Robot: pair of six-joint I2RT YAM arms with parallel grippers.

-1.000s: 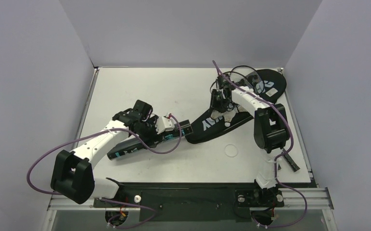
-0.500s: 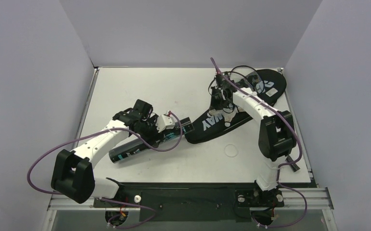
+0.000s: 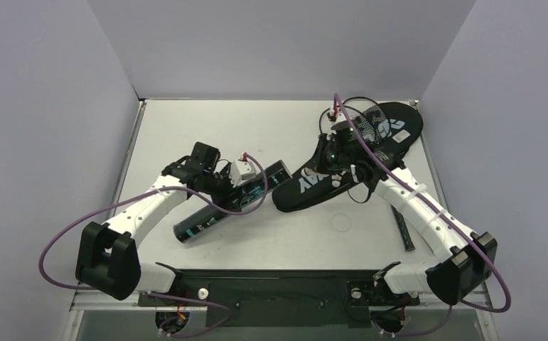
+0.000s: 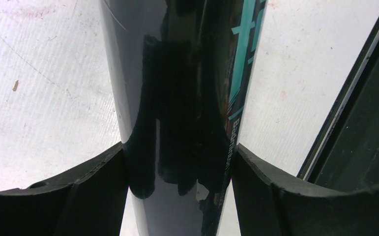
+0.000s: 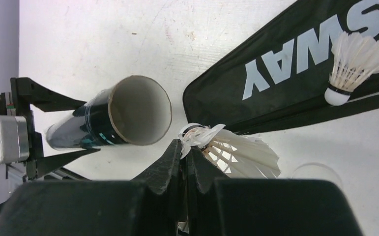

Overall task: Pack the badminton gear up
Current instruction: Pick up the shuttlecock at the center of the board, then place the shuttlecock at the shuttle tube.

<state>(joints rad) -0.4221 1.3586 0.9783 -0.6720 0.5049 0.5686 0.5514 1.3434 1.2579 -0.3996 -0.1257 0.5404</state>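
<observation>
My left gripper (image 3: 248, 186) is shut on the black teal-printed tube (image 3: 217, 209), and both pads (image 4: 103, 182) press its sides (image 4: 187, 98). The tube's open mouth (image 5: 140, 110) faces my right gripper (image 5: 187, 147). That gripper is shut on the feathers of a white shuttlecock (image 5: 241, 155), just in front of the mouth. In the top view my right gripper (image 3: 328, 168) hovers over the narrow end of the black CROSSWAY bag (image 3: 303, 186). A second shuttlecock (image 5: 354, 59) lies on the bag (image 5: 295, 69). A strung racket head (image 3: 365, 117) rests on the bag's wide end.
A clear round lid (image 3: 342, 222) lies on the table in front of the bag. A black stick-like piece (image 3: 404, 229) lies near the right edge, under my right forearm. The walls stand close on the left, back and right.
My right gripper has closed on the shuttlecock and its elbow has swung down to the lower right. My left gripper has turned the tube so its open end points more toward the bag.
</observation>
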